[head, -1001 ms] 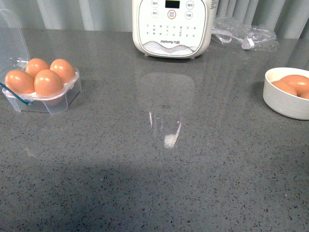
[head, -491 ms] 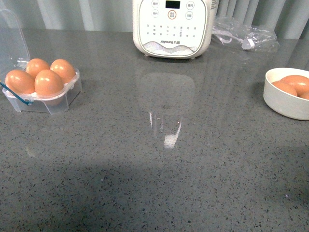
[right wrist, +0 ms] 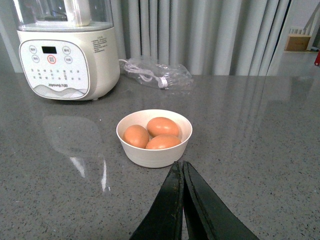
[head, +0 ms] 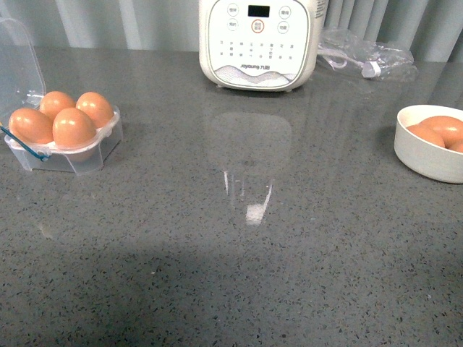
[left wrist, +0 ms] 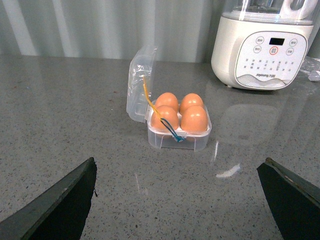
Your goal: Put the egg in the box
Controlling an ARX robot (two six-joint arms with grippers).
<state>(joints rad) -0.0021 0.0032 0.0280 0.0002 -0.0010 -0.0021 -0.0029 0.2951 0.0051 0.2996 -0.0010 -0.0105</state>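
The box (head: 94,155) is a clear plastic carton at the table's left, its lid (head: 18,54) standing open. Every cup holds a brown egg (head: 73,125). The left wrist view shows the box (left wrist: 192,142) from the front, a blue-yellow band (left wrist: 167,127) hanging over its edge. My left gripper (left wrist: 177,162) is open and empty, well short of the box. My right gripper (right wrist: 180,164) is shut on nothing, just in front of a white bowl (right wrist: 150,155) holding three brown eggs (right wrist: 162,126). Neither arm shows in the front view.
A white kitchen appliance (head: 253,43) with a button panel stands at the back centre. A clear plastic bag (head: 365,54) with a cable lies to its right. The bowl (head: 423,155) sits at the right edge. Grey curtains hang behind the table.
The scene sits a few pixels lower in the front view than before. Nothing on the table has moved relative to anything else.
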